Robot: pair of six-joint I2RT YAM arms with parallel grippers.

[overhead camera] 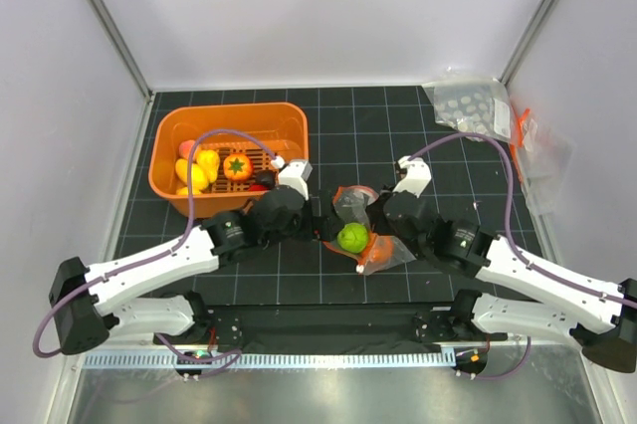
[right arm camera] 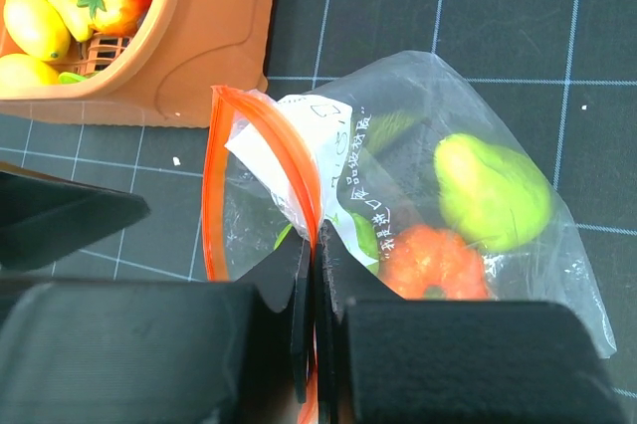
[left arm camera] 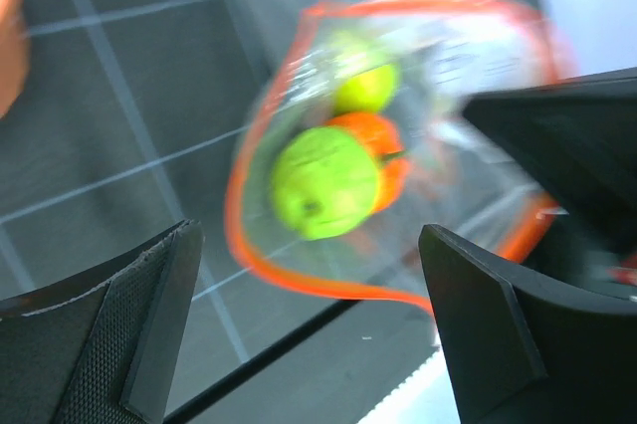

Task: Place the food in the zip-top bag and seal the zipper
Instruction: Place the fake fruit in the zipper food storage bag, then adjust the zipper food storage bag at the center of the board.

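Pinching a crinkly clear zip-top bag (right arm camera: pixel 478 106) on the worktop (overhead camera: pixel 378 135)
Right hand (right arm camera: pixel 314 275) clamped tight on orange zipper (right arm camera: pixel 208 195) strip; left hand (left arm camera: pixel 307 255) gaping wide, holding nothing; smooth round green and orange food (right arm camera: pixel 493 190) inside.

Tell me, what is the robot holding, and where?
The right gripper pinches the zip-top bag by the zipper at its mouth. The left gripper is open, holding nothing.

Glossy plastic zip-top bag (right arm camera: pixel 418 96) (crinkly).
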